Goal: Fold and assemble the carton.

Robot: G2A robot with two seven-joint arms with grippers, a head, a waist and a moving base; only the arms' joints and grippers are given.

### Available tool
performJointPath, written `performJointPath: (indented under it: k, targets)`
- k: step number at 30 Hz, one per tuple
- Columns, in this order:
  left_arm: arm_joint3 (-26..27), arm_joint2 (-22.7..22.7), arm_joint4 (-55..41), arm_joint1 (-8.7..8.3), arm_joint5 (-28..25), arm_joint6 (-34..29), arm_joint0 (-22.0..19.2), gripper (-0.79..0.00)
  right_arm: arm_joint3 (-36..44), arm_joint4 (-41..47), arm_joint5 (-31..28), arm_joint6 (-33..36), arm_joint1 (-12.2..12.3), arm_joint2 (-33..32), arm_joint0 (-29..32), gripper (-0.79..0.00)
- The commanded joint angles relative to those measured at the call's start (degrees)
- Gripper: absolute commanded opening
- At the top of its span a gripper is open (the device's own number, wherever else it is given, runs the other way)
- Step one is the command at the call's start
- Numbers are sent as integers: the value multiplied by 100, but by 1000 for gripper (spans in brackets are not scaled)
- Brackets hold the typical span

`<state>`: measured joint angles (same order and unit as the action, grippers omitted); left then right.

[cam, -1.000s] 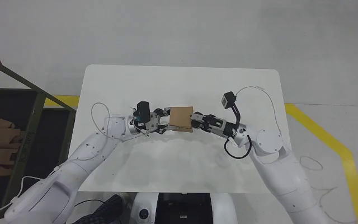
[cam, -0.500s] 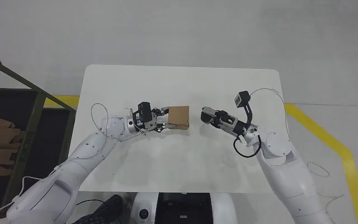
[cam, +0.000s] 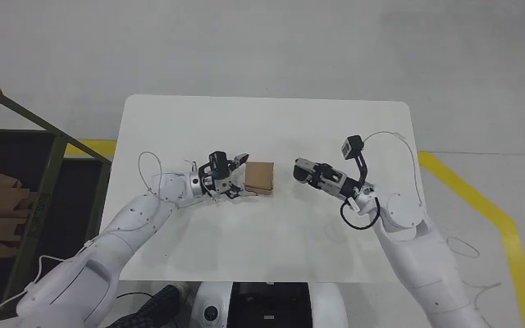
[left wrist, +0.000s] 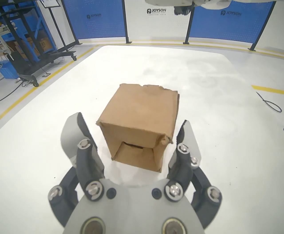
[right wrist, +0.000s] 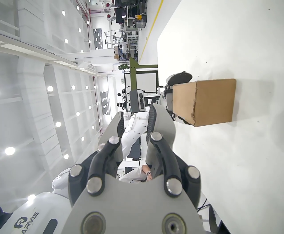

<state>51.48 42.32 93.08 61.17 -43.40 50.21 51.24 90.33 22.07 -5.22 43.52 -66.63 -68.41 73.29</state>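
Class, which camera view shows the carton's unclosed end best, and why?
Left wrist view: the carton has its unclosed end facing the camera. The right wrist view shows two closed sides; the top view shows its top face.

White rounded-corner table (cam: 344, 123) sat on a plain grey floor (cam: 246, 41). Yellow floor tape (cam: 472, 195) ran diagonally past one side of it. A dark green metal frame (cam: 33, 117) stood off the other side, with brown cartons (cam: 10, 215) stacked under it. Blue partition panels (left wrist: 99, 24) on black posts (left wrist: 127, 24) closed off the far side, and a blue-and-black wheeled rack (left wrist: 42, 33) stood next to them. Overhead were rows of round ceiling spots (right wrist: 58, 124), all lit. A potted plant (right wrist: 123, 66) and desks with monitors (right wrist: 124, 13) sat further back.
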Motion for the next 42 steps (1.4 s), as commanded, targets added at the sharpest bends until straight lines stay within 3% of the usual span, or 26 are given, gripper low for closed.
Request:
performJointPath:
  k: [1, 5, 11, 17, 25, 32, 33, 36, 42]
  targets:
    - [72, 5, 3, -21, -224, 225, 22, 0, -95, 47, -19, 48, -9, 28, -68, -579]
    - [503, 119, -380, -136, -508, 561, 170, 0, -279, 142, -93, 109, -27, 64, -194, -579]
    - [1197, 803, -1160, -519, -555, 513, 389, 0, -693, 260, -366, 194, -67, 122, -476, -576]
    - [961, 1614, -1581, -773, -662, 164, 438, 0, -1326, 167, -1121, 75, -128, 157, -914, -551]
    - [959, 2247, -2359, -864, -397, -663, 596, 0, -2313, -378, -2171, -800, -210, 101, -1488, -551]
    - [1059, 2730, -2956, -934, -234, -1461, 775, 0, -2868, -1686, -2488, -1874, -226, 56, -1809, -376]
    - [1095, 2799, -3041, -946, -234, -1602, 800, 0, -2903, -1848, -2485, -2014, -229, 58, -1826, -191]
    - [1202, 2990, -3327, -977, -226, -1996, 912, 0, -2959, -2306, -2462, -2412, -222, 16, -1834, 0]
    - [1396, 3317, -3820, -1026, -176, -2724, 1108, 0, -2816, -3237, -2421, -3287, -164, -219, -1668, 0]
